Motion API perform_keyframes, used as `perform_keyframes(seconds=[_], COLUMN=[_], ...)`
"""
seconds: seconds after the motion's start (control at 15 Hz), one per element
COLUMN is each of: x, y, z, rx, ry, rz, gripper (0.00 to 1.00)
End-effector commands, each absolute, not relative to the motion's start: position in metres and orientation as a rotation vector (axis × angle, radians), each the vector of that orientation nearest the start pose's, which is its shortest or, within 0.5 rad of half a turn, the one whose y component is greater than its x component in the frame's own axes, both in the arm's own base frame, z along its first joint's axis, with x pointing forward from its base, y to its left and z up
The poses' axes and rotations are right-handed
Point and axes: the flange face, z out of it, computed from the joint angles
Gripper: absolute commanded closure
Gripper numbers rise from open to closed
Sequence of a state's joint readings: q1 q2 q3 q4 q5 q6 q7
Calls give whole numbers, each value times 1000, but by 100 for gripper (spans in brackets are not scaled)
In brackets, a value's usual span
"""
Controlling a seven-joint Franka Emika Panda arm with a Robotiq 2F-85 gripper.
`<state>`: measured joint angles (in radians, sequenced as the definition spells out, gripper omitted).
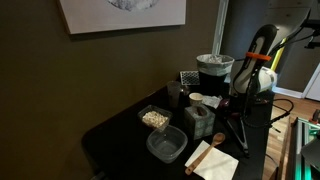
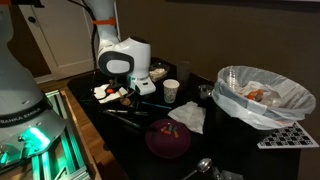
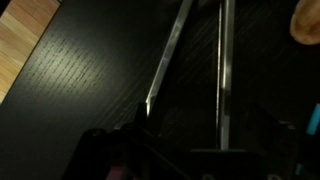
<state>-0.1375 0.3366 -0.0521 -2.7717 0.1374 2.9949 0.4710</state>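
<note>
Two slim metal arms of the tongs lie flat on the dark tabletop, near its edge, right beneath my end effector, long axis running straight ahead of me; my jaws gape wide, empty.

Open tabletop beside metal tongs, paper cup and bin crowding nearby

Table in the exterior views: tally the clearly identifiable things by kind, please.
Lined bin: 1
Paper cup: 1
Napkins: 2
Metal tongs: 1
Plastic tubs: 2
Total: 7
</note>
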Motion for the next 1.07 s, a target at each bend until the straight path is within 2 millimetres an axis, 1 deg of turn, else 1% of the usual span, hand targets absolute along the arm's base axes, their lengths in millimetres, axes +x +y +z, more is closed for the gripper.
perform_keyframes(seconds=[0.0, 0.2, 0.47, 0.73, 0.93, 1.0], x=[329, 323, 322, 323, 324, 325], y=[-87, -90, -91, -95, -94, -94], z=[87, 78, 72, 71, 72, 73], rx=[-2911, -2912, -2925, -2948, -2953, -2955], ry=[1244, 1257, 1258, 1262, 1263, 1263], rz=[233, 253, 225, 161, 148, 143], gripper=[0, 0, 0, 0, 0, 2])
